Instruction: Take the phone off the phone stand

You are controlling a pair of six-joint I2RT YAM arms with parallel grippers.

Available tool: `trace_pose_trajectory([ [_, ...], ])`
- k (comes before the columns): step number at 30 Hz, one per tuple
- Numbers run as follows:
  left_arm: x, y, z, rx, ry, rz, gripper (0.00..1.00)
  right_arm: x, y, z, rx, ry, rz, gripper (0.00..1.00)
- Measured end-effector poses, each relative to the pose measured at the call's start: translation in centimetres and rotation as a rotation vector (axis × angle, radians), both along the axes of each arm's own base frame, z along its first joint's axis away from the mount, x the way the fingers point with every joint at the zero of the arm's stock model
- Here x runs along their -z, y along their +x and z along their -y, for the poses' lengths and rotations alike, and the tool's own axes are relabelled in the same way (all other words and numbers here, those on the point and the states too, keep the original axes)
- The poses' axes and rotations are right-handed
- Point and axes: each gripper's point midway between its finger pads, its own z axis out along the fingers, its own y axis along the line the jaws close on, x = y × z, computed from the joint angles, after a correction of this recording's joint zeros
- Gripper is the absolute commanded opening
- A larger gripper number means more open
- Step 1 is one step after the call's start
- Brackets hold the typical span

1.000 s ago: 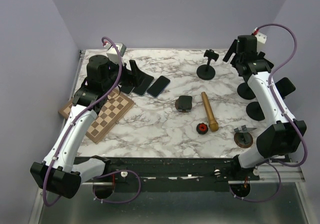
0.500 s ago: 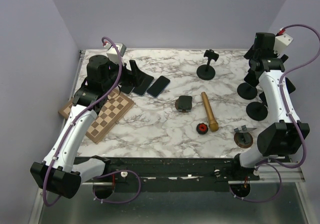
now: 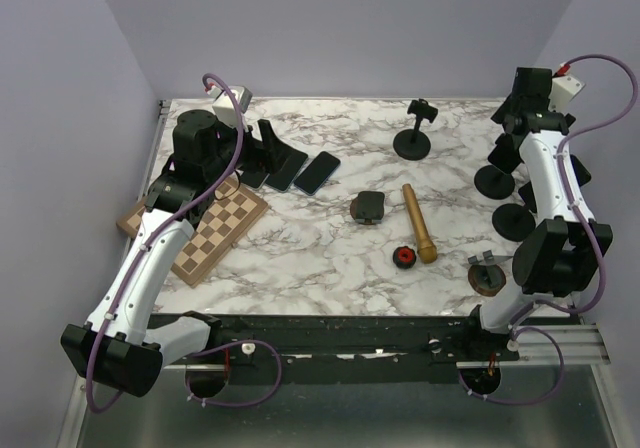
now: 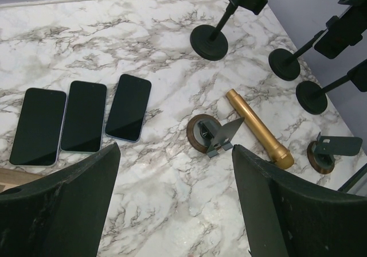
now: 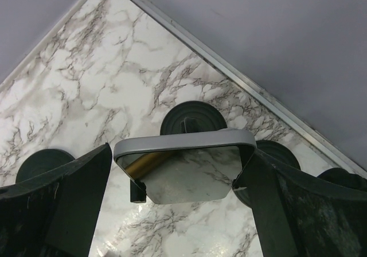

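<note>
My right gripper (image 5: 180,151) hung at the far right corner of the white marble table (image 5: 114,67), jaws spread as wide as they go. The grey-framed phone with the glossy screen (image 5: 183,174) sat between my fingers, raised above the table, one long edge close to each. I could not tell whether either pad touched it. A black clamp piece of the phone stand (image 5: 136,191) showed at its lower left edge, with round black stand bases (image 5: 192,116) below. My left gripper (image 4: 175,154) hovered wide and empty above the tabletop, near three dark phones lying flat in a row (image 4: 84,116).
</note>
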Motion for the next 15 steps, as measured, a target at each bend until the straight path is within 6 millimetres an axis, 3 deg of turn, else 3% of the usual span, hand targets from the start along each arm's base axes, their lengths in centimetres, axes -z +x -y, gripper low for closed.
trace_pose_trajectory([
  [8, 0.0, 0.0, 0.0, 0.000, 0.000, 0.000, 0.87, 0.9, 0.3, 0.2, 0.008, -0.008, -0.001, 0.85],
  [15, 0.0, 0.0, 0.0, 0.000, 0.000, 0.000, 0.87, 1.5, 0.1, 0.5, 0.008, -0.022, -0.015, 0.50],
])
